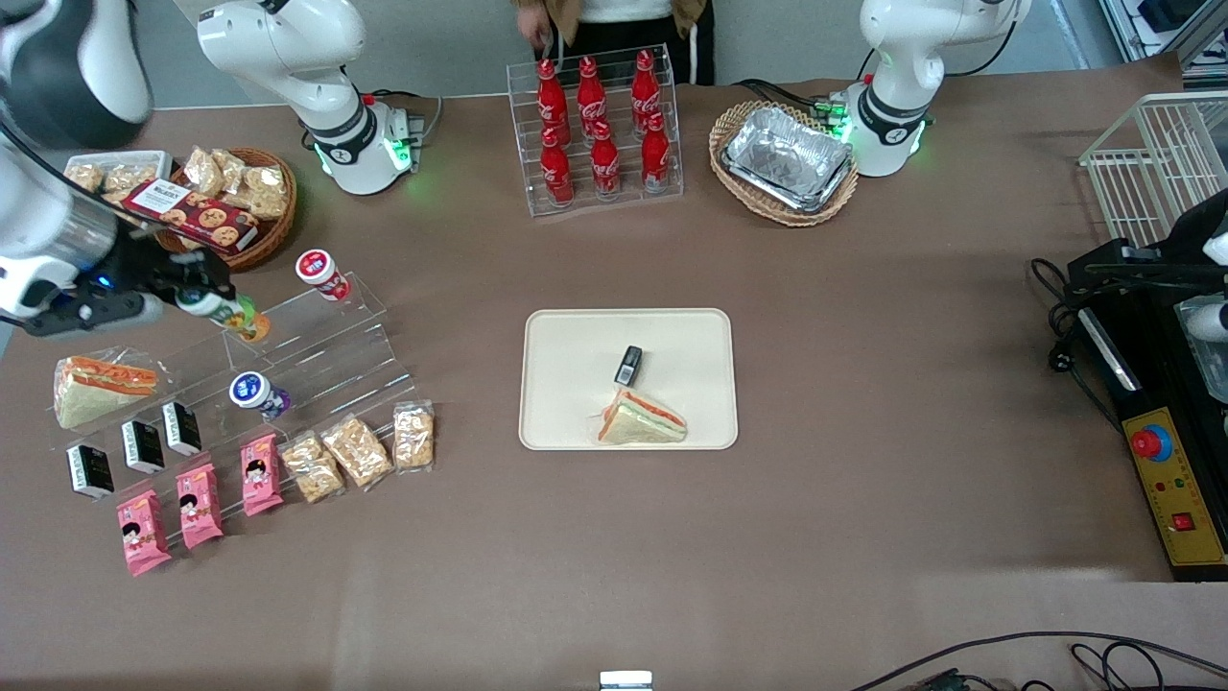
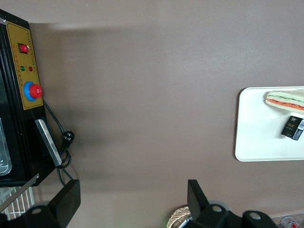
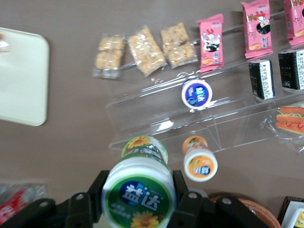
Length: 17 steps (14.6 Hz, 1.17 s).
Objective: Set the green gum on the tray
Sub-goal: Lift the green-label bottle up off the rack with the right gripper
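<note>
Hand: the hand [image 1: 206, 299] sits at the left edge of the front view, over the upper steps of a clear stepped shelf [image 1: 317, 350]; its fingers are closed against the sides of the green gum [image 1: 213, 305].
Green gum: in the wrist view the green gum [image 3: 138, 192] shows lid-up between two dark fingers [image 3: 186, 197], held above the shelf, apparently clear of it.
Neighbours: an orange-lidded canister [image 3: 200, 164] stands just beside it; a blue-lidded canister [image 1: 250, 391] lies a step lower, nearer the front camera.
Handling: judged a light, stiff plastic canister with smooth, likely slippery round walls; a grip across the body just under the lid, as now, looks best, since a loose pinch could let it twist or slide.
Tray: the cream tray [image 1: 566, 384] lies mid-frame on the brown bench [image 1: 863, 384], well apart from the hand; a black packet [image 1: 628, 365] and a sandwich [image 1: 641, 420] occupy its middle and near edge.
</note>
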Available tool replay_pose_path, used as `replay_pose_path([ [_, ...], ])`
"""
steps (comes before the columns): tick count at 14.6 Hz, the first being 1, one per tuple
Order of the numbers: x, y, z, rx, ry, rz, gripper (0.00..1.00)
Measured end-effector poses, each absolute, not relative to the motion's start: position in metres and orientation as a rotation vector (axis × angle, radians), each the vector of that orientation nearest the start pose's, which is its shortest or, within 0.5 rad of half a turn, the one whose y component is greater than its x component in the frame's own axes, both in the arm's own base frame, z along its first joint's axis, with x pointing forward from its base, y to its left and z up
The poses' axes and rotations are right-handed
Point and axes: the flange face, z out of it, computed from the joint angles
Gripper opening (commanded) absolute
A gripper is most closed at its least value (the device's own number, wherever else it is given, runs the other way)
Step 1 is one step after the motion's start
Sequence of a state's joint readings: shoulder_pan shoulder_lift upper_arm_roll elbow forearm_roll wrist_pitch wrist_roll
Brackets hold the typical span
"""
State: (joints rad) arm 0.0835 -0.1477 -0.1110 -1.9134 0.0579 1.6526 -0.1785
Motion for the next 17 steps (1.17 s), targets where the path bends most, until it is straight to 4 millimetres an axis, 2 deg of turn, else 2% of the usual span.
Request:
replay_pose_path([
  [2,0.501,0.005,0.580,-3.002,-0.204,0.167,0.16],
  [4,0.497,0.042,0.599,-2.993,-0.145,0.187,0.16],
  [6,0.488,0.100,0.609,-3.010,-0.061,0.208,0.16],
  [9,0.468,0.181,0.609,-3.008,0.042,0.249,0.16],
  [12,0.460,0.237,0.591,-3.022,0.105,0.255,0.16],
  [17,0.451,0.329,0.510,-2.999,0.187,0.233,0.16],
])
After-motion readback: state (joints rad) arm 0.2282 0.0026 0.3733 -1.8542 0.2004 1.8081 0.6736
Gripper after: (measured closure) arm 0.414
